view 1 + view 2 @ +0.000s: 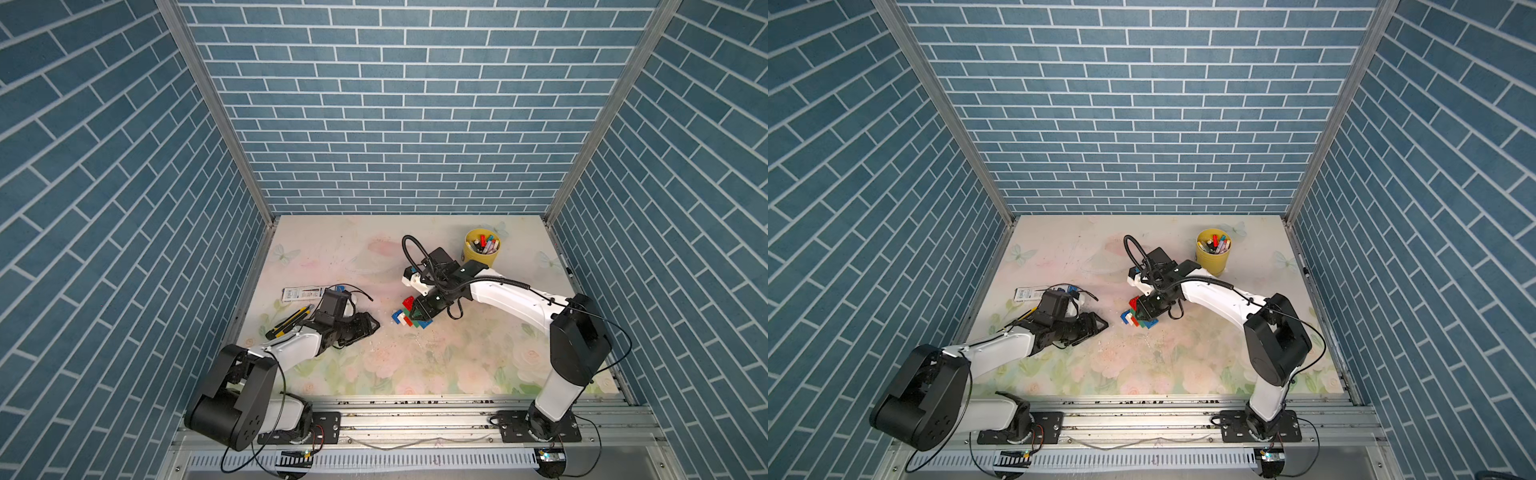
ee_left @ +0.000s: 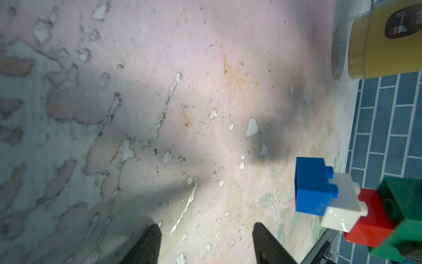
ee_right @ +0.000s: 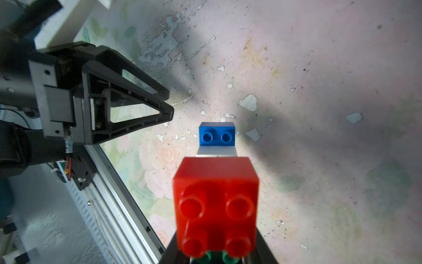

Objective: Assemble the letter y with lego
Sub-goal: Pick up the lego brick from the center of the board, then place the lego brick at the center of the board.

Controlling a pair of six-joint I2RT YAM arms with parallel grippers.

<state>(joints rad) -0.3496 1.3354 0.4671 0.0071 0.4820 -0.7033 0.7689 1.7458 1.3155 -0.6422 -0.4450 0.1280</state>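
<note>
Where the floral table [image 1: 374,365] fills the lower centre of both top views, a yellow cup [image 1: 474,258] stands at its upper right. The left gripper [image 1: 374,326] lies left of centre, jaws parted and empty. The right gripper [image 1: 415,313], at centre, clamps the letter y [image 1: 401,318].

Black label [image 2: 404,21] on yellow cup [image 2: 383,52], white lettering too blurred to read, printed packet [image 1: 302,293] illegible
</note>
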